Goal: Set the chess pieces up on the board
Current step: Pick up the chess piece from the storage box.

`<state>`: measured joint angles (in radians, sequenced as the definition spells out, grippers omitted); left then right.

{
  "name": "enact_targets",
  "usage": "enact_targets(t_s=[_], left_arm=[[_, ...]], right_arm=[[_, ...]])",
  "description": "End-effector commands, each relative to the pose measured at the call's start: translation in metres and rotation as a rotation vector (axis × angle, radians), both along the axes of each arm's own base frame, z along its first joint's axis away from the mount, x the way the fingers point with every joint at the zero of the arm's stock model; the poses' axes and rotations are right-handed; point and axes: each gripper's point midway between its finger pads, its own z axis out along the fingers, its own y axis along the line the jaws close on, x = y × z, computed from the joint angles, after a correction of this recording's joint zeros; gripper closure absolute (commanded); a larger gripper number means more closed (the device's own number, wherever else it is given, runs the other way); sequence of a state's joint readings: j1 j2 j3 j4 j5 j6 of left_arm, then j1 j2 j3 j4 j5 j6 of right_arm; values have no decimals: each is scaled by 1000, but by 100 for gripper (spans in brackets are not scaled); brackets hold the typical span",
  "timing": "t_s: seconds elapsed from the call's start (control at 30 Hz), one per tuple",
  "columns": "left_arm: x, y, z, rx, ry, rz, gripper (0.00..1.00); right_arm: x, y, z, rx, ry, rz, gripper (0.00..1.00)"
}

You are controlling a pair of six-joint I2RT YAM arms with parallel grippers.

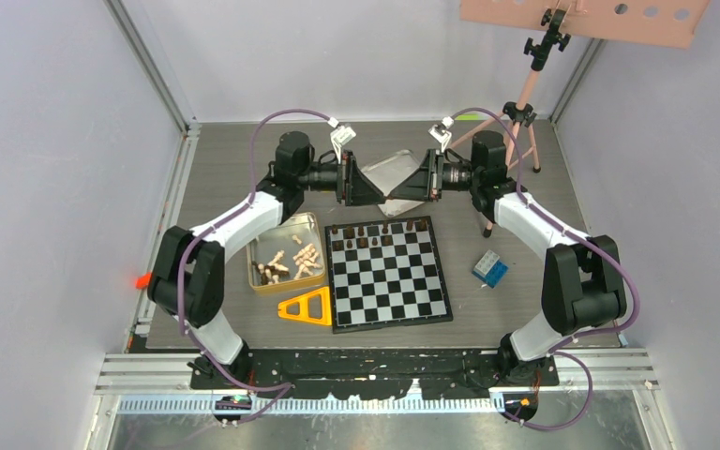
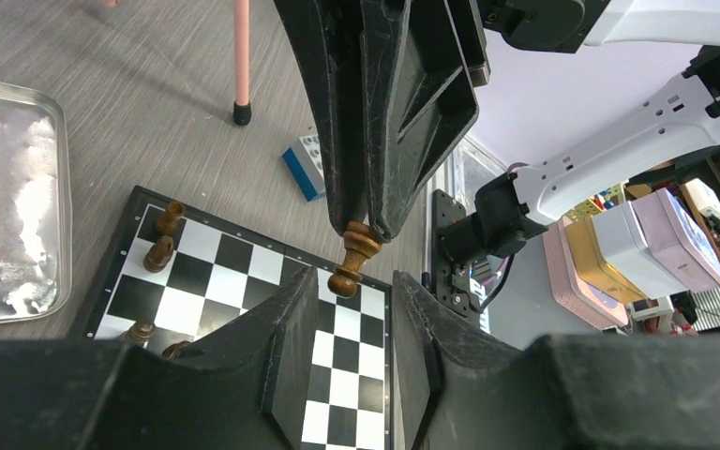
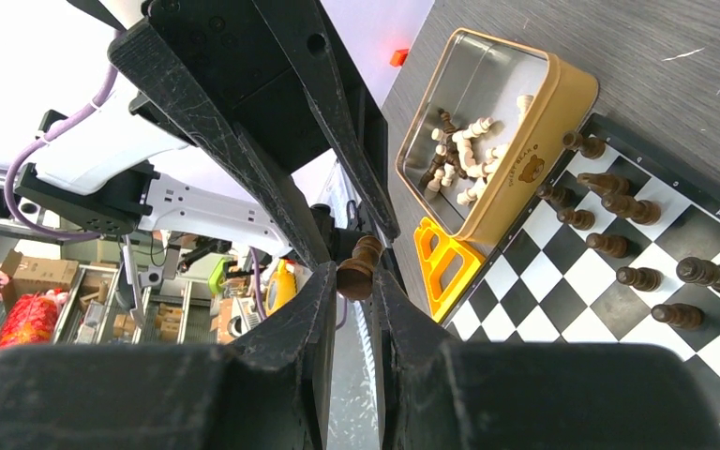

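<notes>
Currently: dark piece held in the air by right gripper

Inspection finds the right gripper (image 3: 356, 281) closed on a dark piece (image 2: 354, 255), pinching its base. The piece hangs tilted in the air near the far edge of the board (image 1: 394, 281). Facing it tip to tip, the left gripper (image 2: 354, 278) has its jaws partly open, one fingertip on either side of the piece's head; contact cannot be told. More dark pieces (image 1: 375, 239) stand on the board's two far rows. Many pale pieces (image 1: 305, 258) lie in the tin (image 3: 534, 159) left of the board.

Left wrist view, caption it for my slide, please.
Right gripper holds a dark brown chess piece out to the open left gripper, chessboard behind.
</notes>
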<state>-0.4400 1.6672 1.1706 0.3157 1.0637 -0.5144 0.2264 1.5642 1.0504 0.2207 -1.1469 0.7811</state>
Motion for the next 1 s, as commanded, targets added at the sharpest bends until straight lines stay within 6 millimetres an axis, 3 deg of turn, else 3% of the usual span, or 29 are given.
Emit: enact_targets(t_s=[0.0,0.4,0.57,0.7,0.83,0.87,0.93,0.97], left_arm=[[-1,-2,7,-31,-24,-25,64],[-1,-8,10,-45,3,-39,71],[-1,-10,12,-52,11,-51,78],[-2,-11,12,-54,17,-61,89],[-3,-10,13,-50,9,-70,100],[-4,-9,12,-39,2,-70,100],[-4,-6,6,5,-27,-64,100],[-4,-4,2,37,-46,-53,100]], right_arm=[[-2,-2,19,29,-71,6,88],[-2,-2,17,28,-69,3,88],[-1,-2,15,26,-67,2,88],[-2,-2,14,25,-68,2,88],[-1,-6,9,4,-73,-2,78],[1,-8,11,-5,-100,-3,64],[4,-16,9,-29,-109,-19,45],[6,-23,5,-45,-86,-35,42]])
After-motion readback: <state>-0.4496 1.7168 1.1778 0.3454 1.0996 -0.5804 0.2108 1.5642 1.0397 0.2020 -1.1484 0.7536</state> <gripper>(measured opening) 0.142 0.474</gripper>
